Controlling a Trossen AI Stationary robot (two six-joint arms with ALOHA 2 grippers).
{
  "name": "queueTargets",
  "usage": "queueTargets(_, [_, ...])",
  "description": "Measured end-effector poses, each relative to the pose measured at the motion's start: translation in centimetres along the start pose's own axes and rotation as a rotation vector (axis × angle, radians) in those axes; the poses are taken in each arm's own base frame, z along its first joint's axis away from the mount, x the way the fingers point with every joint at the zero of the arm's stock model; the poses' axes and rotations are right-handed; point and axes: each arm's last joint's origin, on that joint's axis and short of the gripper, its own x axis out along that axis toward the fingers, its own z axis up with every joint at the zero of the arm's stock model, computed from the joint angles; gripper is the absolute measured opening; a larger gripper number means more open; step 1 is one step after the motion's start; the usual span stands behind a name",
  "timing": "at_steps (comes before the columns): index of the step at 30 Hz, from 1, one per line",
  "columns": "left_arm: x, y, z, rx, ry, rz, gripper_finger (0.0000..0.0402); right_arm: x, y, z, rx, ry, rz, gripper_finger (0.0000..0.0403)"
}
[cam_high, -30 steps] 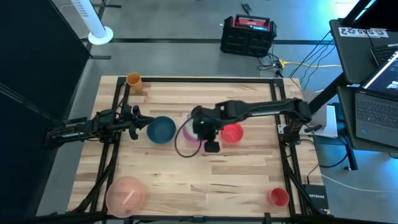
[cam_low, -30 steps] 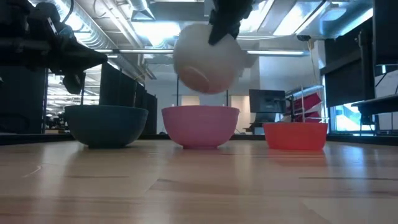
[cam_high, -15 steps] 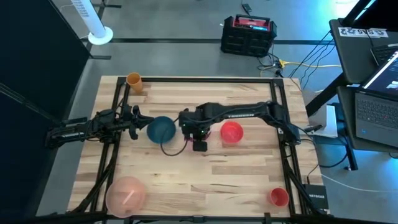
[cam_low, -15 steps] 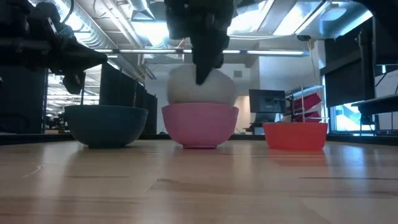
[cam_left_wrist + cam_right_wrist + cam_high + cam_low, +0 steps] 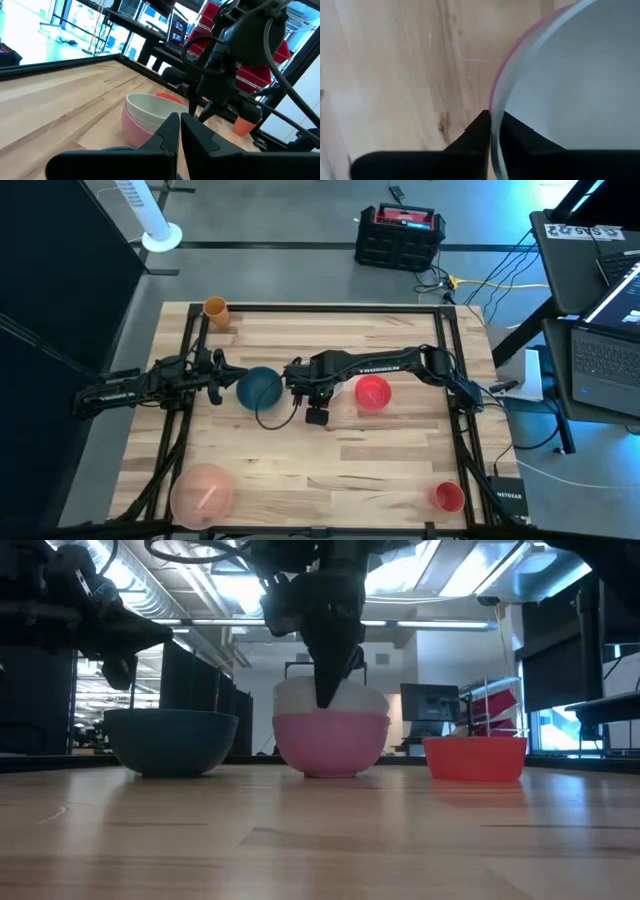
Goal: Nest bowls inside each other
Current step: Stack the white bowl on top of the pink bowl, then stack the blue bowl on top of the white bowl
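The white bowl (image 5: 330, 698) sits inside the opaque pink bowl (image 5: 330, 745) at the table's middle, its rim standing above the pink rim. My right gripper (image 5: 328, 700) comes down on it from above, its fingers astride the white rim. The dark blue bowl (image 5: 260, 388) stands left of the pair and the red bowl (image 5: 372, 393) right of it, each on its base. A larger translucent pale-pink bowl (image 5: 203, 490) rests near the front left corner. My left gripper (image 5: 222, 372) waits shut, level, just left of the blue bowl. My right gripper has the white bowl's rim (image 5: 495, 107) between its two fingers, one finger inside the bowl and one outside. The fingers point steeply down from above. The bowl sits upright, nested in the pink bowl (image 5: 496, 85), whose rim shows just outside the white one.
A small orange cup (image 5: 215, 309) stands at the far left corner and a small red cup (image 5: 448, 496) near the front right corner. Black frame rails (image 5: 190, 340) run along the table's left and right sides. Bare wood lies in front of the bowls.
My right gripper has come down and a little toward the table's left with the white bowl. The bowl hung tilted above the pink bowl a second ago; now it sits level inside it.
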Motion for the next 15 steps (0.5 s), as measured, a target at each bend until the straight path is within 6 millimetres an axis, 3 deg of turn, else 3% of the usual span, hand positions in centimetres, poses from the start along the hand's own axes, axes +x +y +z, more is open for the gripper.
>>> queueTargets(2, [0.0,0.0,0.0,0.002,-0.002,-0.001,0.0,0.1,0.0,0.0,0.013,0.002,-0.003,0.0062])
queueTargets(9, [0.0,-0.1,0.2,-0.084,-0.012,-0.022,0.0,-2.7,0.5,0.9,0.004,-0.07,0.022,0.0125])
queueTargets(15, [-0.1,-1.5,1.8,-0.032,0.094,-0.145,0.0014,-7.0,1.1,1.0,-0.014,-0.17,-0.099,0.0133])
